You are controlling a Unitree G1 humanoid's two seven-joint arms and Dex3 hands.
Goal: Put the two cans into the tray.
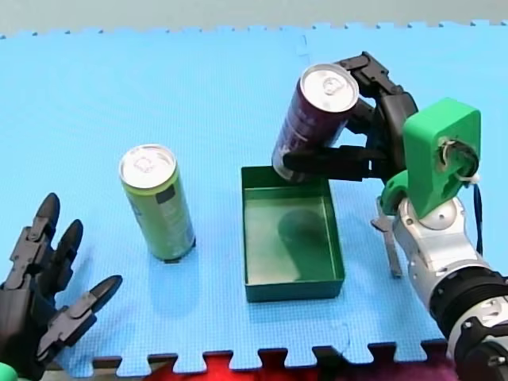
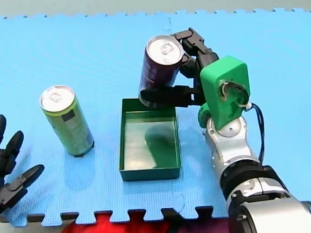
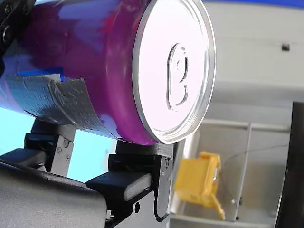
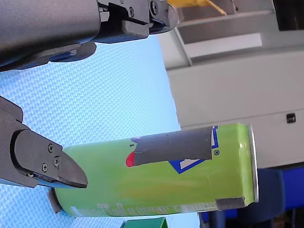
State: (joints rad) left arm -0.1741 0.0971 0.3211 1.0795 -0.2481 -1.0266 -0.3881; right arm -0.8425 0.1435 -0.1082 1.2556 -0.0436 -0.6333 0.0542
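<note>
Above far edge of tray [image 1: 294,290]: right hand [image 1: 379,119] fingers clamped round purple can [image 1: 313,119], tilted, aloft, not yet lowered. Green can [image 1: 159,206] upright on mat [image 1: 159,95], left of tray, untouched. Left hand [image 1: 44,294] front-left, holding nothing. Neither can placed.

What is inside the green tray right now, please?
Inside the tray only bare floor and a dark shadow show. The right hand holds the purple can tilted above its far edge, hiding part of that rim. The green can stands outside, left of it, near the left hand.
</note>
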